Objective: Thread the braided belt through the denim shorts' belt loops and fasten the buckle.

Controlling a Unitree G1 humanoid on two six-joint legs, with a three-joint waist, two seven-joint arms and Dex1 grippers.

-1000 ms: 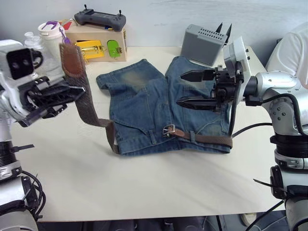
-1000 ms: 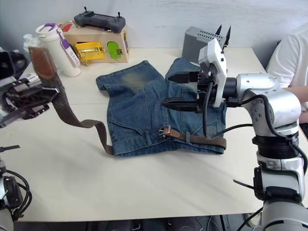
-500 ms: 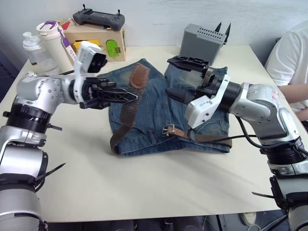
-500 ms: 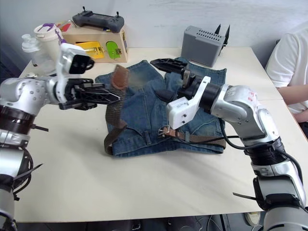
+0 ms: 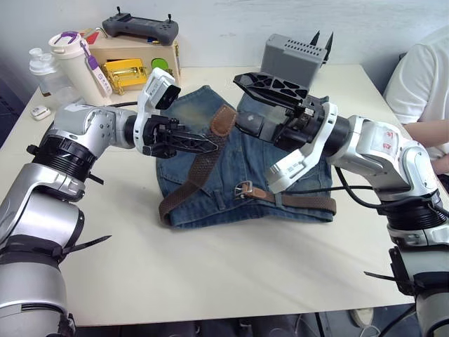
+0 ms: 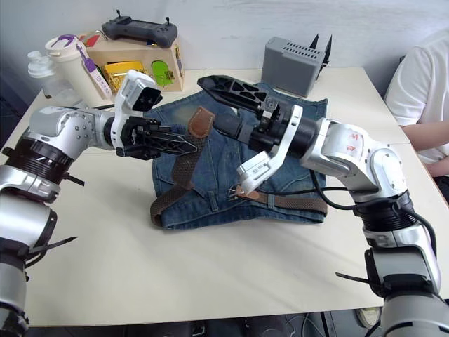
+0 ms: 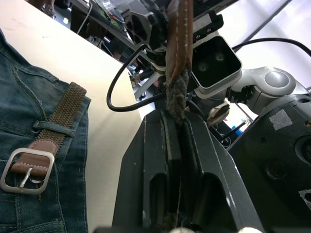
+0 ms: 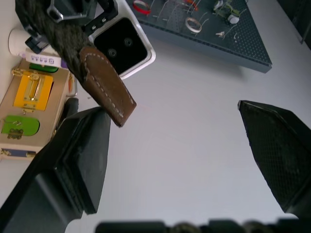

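left claw (image 5: 203,145) — pinching braided belt (image 5: 200,168) near its tip | right claw (image 5: 256,102) — spread wide above denim shorts (image 5: 210,189)

Setting: robotics lab or test workshop; a plain cream table (image 5: 210,281) is set against a bare pale wall. A handheld controller (image 5: 139,28) on a latch-board box (image 5: 137,67), a grey equipment case (image 5: 293,60) and a pegboard of tools (image 8: 204,29) are seen.
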